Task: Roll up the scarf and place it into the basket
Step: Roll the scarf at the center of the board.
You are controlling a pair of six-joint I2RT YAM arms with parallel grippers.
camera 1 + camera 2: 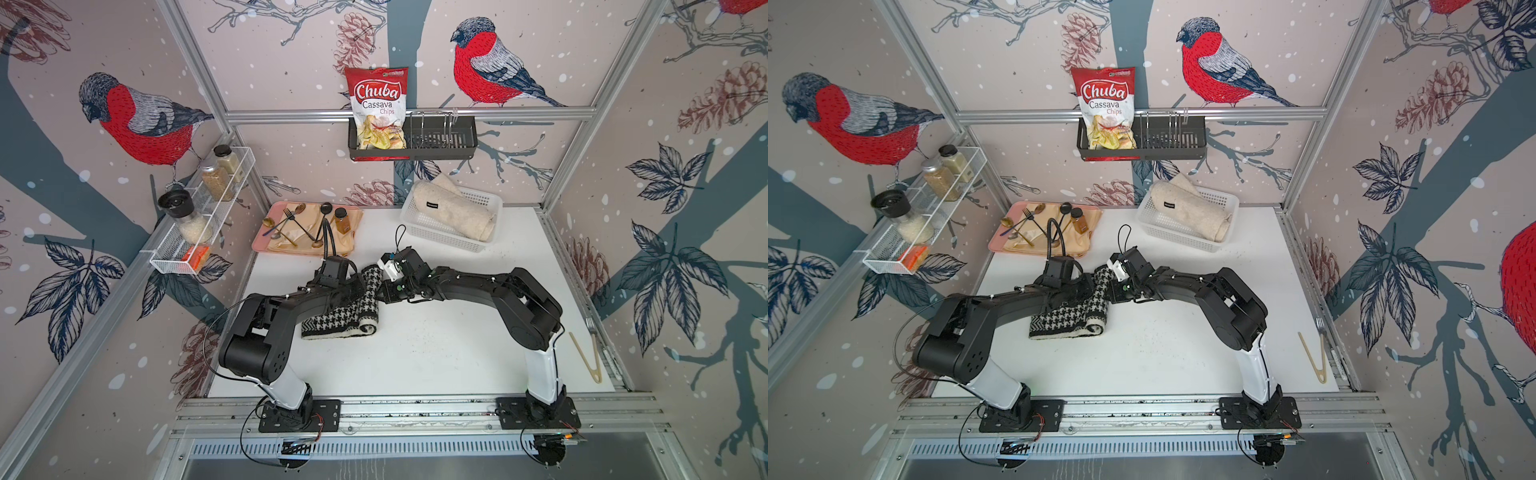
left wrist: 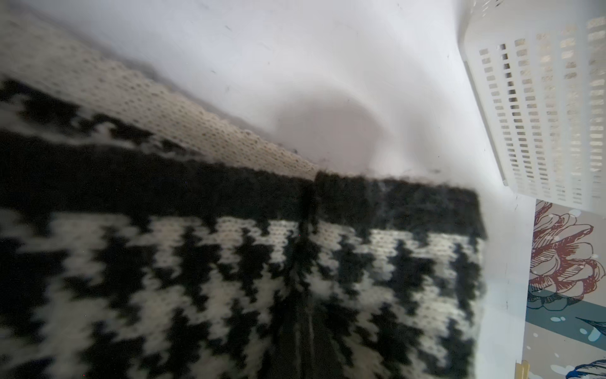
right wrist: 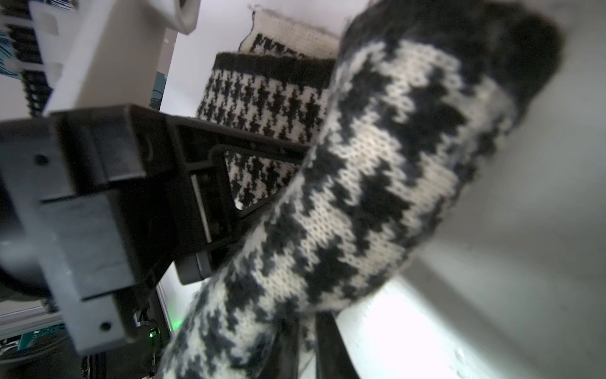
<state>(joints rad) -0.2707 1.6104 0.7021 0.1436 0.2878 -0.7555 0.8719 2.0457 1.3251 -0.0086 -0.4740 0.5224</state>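
- Houndstooth scarf [image 1: 340, 320]: lies near the middle of the table [image 1: 436, 345], a little toward its left edge. The lower part is flat in folded layers, with the cream underside showing along the near fold. One end is raised off the surface between the two grippers.
- Left gripper [image 1: 358, 289]: clenched. Knit fills the left wrist view with a pinch crease, so I judge it is grasping the raised end of the scarf.
- Right gripper [image 1: 379, 291]: fingers nearly together, and in the right wrist view the knit passes between them. It is grasping the same end from the opposite side.
- Reason for the hold (judgement): two opposed pinches keep the end spread across its width, so it can be turned over the flat part. The roll is under way and not tight yet.
- Basket [image 1: 436, 237]: at the far right corner of the table, well apart from the scarf, with its open top clear of both arms.
- It already holds a beige cloth roll [image 1: 457, 208] lying across it. The free room looks to be along the wall nearest the arms.
- Count:
  - 1 houndstooth scarf
  - 1 white basket
  - 1 beige roll; whether it is a single piece, I cannot tell
  - 2 arms
  - 1 pink tray [image 1: 261, 241] of cutlery at the far left corner
  - 1 pair of wooden tongs [image 1: 586, 357] by the right edge
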